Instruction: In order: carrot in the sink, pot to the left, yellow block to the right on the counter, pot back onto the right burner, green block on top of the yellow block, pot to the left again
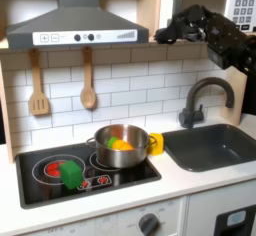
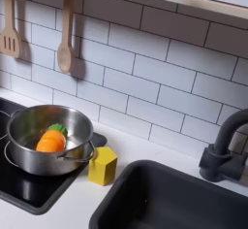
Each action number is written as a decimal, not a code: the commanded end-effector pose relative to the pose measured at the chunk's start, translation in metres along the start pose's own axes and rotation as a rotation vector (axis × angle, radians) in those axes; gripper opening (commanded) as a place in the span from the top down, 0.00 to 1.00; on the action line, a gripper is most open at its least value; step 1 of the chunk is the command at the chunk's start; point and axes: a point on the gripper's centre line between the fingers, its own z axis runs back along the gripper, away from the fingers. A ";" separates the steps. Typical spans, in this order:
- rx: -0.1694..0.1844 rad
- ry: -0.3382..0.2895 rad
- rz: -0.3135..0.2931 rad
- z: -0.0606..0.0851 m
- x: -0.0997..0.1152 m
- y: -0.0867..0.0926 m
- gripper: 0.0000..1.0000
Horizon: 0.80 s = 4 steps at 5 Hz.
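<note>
Reaching down from the upper right of the first exterior view, where the gripper (image 1: 178, 25) hangs high above the faucet (image 1: 203, 98), a long descent toward the pot (image 1: 121, 146) is judged necessary, and that is where trouble could start. Whether the fingers are apart or together cannot be told; they are dark against a dark arm. The carrot (image 2: 50, 140) lies inside the pot (image 2: 44, 138), leaning toward the wall nearer the tiles in the second exterior view, so a closing grasp could catch the steel rim and shift or tip the pot off the right burner (image 1: 104, 160). The yellow block (image 2: 103, 165) is seen just beside the pot, at the edge of the sink (image 2: 174, 206), and could be knocked into the basin. The sink (image 1: 215, 146) holds nothing. The green block (image 1: 70, 173) rests on the left burner, well apart from the pot.
</note>
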 end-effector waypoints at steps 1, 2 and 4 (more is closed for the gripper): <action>0.011 0.069 0.000 0.005 -0.013 0.001 0.00; 0.009 0.133 -0.006 0.005 -0.027 0.000 0.00; 0.016 0.296 0.008 0.010 -0.053 0.005 0.00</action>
